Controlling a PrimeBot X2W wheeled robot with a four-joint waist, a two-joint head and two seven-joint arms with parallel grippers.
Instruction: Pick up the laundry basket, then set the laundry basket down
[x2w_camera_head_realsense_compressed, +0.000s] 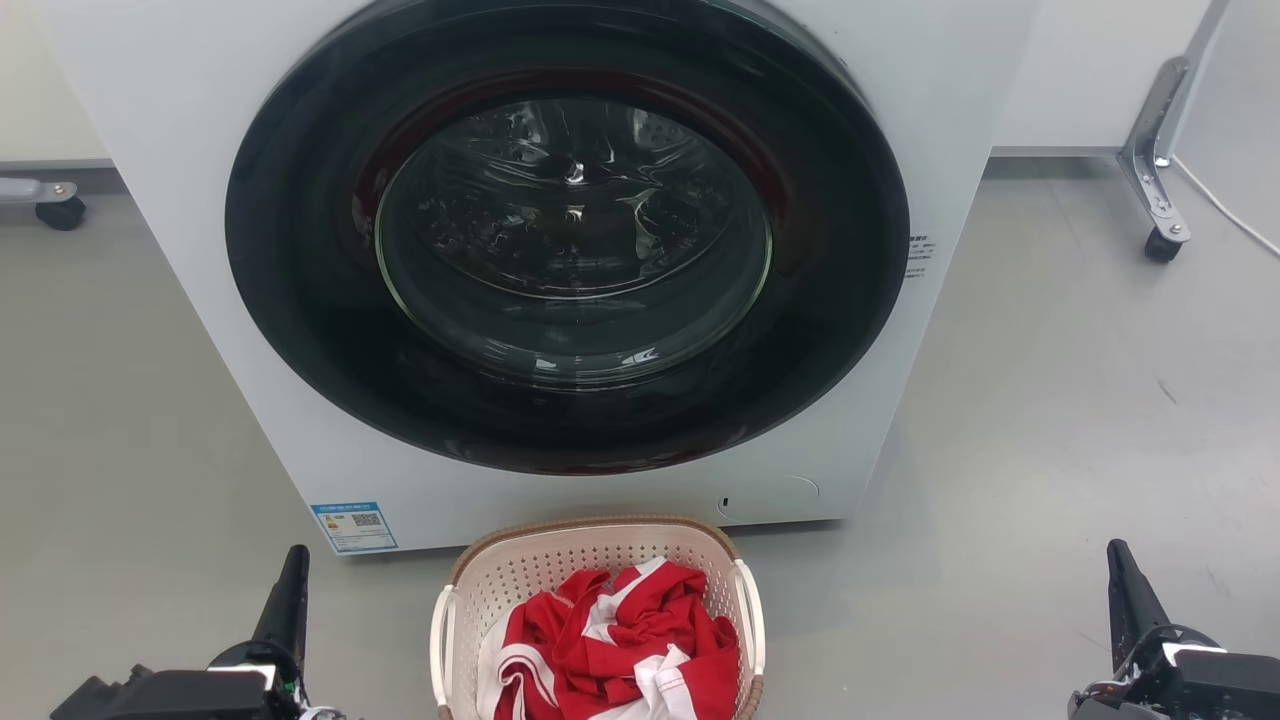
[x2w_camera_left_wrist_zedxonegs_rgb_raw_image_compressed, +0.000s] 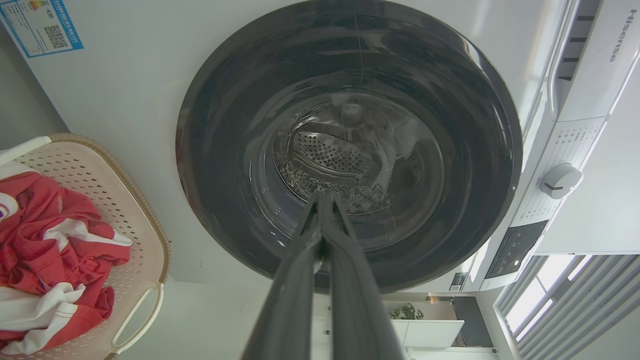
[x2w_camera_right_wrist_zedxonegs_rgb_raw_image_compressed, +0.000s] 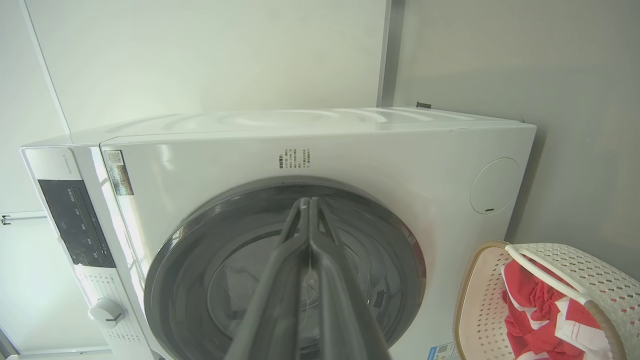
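Note:
The laundry basket (x2w_camera_head_realsense_compressed: 560, 562) is cream-white and perforated, with a brown woven rim and white side handles. It stands on the floor at the bottom centre of the head view, right in front of the washer, and holds crumpled red and white cloth (x2w_camera_head_realsense_compressed: 620, 640). My left gripper (x2w_camera_head_realsense_compressed: 292, 580) sits low at the left, well clear of the basket (x2w_camera_left_wrist_zedxonegs_rgb_raw_image_compressed: 115, 200), fingers pressed together with nothing between them. At the lower right my right gripper (x2w_camera_head_realsense_compressed: 1122, 572) is also shut and empty, apart from the basket (x2w_camera_right_wrist_zedxonegs_rgb_raw_image_compressed: 565, 265).
A white front-loading washer (x2w_camera_head_realsense_compressed: 180, 150) with a closed dark round door (x2w_camera_head_realsense_compressed: 570, 230) rises just behind the basket. Grey floor (x2w_camera_head_realsense_compressed: 1050, 420) spreads on both sides. A wheeled metal leg (x2w_camera_head_realsense_compressed: 1155, 170) stands at the far right, and a castor (x2w_camera_head_realsense_compressed: 60, 212) at the far left.

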